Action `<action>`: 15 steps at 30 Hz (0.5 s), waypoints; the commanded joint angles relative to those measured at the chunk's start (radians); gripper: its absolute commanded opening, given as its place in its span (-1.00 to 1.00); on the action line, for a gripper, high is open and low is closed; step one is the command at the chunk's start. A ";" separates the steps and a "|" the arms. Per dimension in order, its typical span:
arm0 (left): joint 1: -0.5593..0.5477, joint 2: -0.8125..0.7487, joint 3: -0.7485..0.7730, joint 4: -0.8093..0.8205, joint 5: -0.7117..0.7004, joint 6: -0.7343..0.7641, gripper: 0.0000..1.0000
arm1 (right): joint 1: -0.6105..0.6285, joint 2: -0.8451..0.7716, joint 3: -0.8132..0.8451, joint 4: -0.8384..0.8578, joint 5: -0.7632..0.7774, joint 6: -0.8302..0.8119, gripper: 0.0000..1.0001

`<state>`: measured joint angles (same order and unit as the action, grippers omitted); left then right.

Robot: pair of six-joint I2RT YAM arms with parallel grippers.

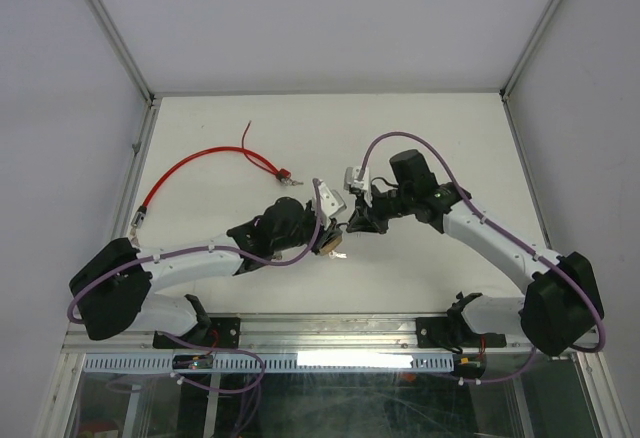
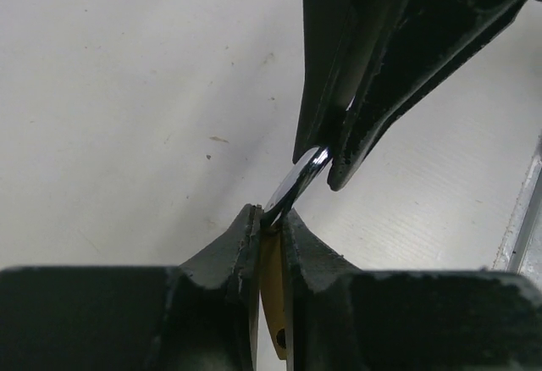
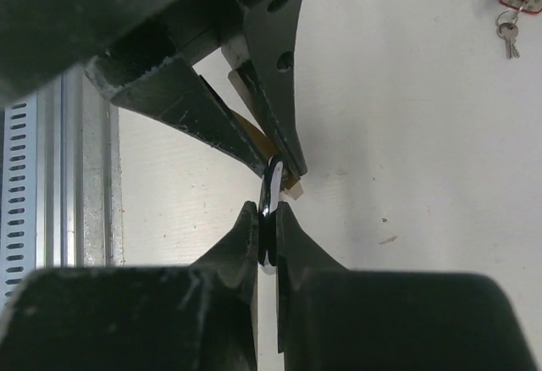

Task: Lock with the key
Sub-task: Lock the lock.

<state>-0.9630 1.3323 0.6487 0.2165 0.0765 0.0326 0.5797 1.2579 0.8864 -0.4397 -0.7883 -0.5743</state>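
Note:
A brass padlock is between the opening jaws of my left gripper, just above the table. Its chrome shackle sticks out toward my right gripper, which is shut on that shackle. The two grippers meet tip to tip at the table's front middle, left gripper and right gripper. A small silver key lies on the table on a ring at the end of a red cable, away from both grippers. Which face of the padlock carries the keyhole is hidden.
The red cable curves across the left half of the white table to the left wall. A metal rail runs along the near edge in front of the grippers. White walls close the table on three sides.

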 commanded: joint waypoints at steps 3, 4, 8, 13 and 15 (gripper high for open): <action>-0.011 -0.191 -0.117 0.331 0.076 0.007 -0.28 | -0.016 -0.085 0.008 0.019 -0.093 -0.076 -1.00; -0.010 -0.223 -0.169 0.371 0.093 0.020 -0.07 | -0.021 -0.098 0.002 0.017 -0.120 -0.094 -1.00; -0.003 -0.369 -0.308 0.513 0.152 0.060 0.38 | -0.039 -0.116 0.000 -0.039 -0.259 -0.195 -1.00; 0.022 -0.480 -0.354 0.525 0.252 0.081 0.46 | -0.043 -0.111 0.029 -0.097 -0.363 -0.314 -1.00; 0.042 -0.480 -0.343 0.496 0.260 0.080 0.36 | -0.044 -0.109 0.061 -0.130 -0.381 -0.390 -1.00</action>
<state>-0.9527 0.8711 0.2955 0.6460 0.2565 0.0822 0.5381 1.1866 0.8619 -0.5621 -0.9928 -0.8036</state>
